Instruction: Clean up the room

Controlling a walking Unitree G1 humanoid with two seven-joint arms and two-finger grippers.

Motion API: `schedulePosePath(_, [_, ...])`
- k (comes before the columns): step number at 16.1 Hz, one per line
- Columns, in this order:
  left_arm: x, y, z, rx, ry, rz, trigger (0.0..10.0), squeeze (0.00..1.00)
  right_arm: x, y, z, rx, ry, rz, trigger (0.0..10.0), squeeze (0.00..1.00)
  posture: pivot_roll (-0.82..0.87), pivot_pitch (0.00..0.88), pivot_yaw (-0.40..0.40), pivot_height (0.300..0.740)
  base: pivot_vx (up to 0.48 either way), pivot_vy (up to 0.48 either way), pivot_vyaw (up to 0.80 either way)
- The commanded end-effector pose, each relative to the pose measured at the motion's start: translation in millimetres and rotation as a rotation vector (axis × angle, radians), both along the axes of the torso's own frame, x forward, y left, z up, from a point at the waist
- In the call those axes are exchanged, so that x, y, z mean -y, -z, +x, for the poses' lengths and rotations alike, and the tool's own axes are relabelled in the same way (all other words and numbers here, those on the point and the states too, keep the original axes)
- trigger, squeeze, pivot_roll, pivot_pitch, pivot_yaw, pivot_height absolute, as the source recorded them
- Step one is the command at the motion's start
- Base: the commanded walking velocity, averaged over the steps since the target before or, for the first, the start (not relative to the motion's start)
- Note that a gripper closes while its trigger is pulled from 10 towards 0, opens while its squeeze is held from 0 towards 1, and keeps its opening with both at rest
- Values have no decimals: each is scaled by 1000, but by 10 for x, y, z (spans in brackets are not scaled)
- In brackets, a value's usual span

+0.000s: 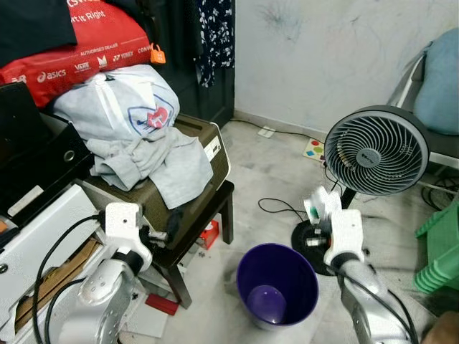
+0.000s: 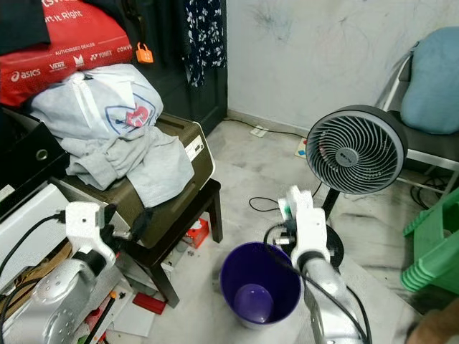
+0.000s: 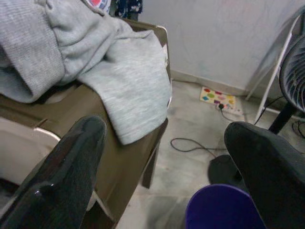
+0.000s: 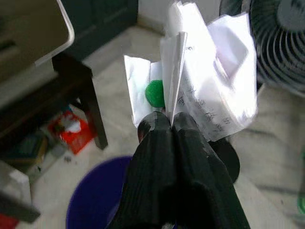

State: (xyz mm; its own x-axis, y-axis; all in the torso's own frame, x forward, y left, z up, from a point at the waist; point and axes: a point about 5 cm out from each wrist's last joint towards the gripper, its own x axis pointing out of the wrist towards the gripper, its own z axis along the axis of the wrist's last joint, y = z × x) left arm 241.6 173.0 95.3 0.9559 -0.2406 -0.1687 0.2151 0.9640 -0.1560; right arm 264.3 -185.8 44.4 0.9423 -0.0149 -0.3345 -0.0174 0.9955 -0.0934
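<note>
Left gripper [image 3: 167, 167] fingers spread wide, a grey garment [image 3: 95, 62] draped over the brown box [image 3: 124, 157] ahead, purple bin [image 3: 221, 210] rim below, colourful power strip [image 3: 218, 96] by the wall.

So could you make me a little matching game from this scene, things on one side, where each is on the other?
Things:
1. white paper
2. purple bin
3. grey garment
4. fan

Places:
A. draped over the brown box
B. pinched in the right pincer
C. on the floor below that pincer
D. standing beside the bin, near the wall

Pairs: 1-B, 2-C, 3-A, 4-D
</note>
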Motion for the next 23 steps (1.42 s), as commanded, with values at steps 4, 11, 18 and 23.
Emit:
schedulePosePath(4, [-133, -62, -203, -55, 28, 51, 10000, 0, -126, 207, -60, -64, -4, 7, 10000, 0, -21, 126, 107, 740, 0, 0, 0])
schedulePosePath(11, [37, -130, -458, -112, 88, 19, 10000, 0, -168, 664, -277, -236, 2, -41, 10000, 0, 4, 251, 106, 740, 0, 0, 0])
schedulePosePath(18, [-27, -171, -622, -161, 85, 35, 10000, 0, -136, 780, -179, -294, 79, -39, 10000, 0, 53, 288, 133, 740, 0, 0, 0])
schedulePosePath(23, [-73, -227, -695, -179, 79, 53, 10000, 0, -229, 587, 186, -230, 135, 7, 10000, 0, 111, 287, 166, 740, 0, 0, 0])
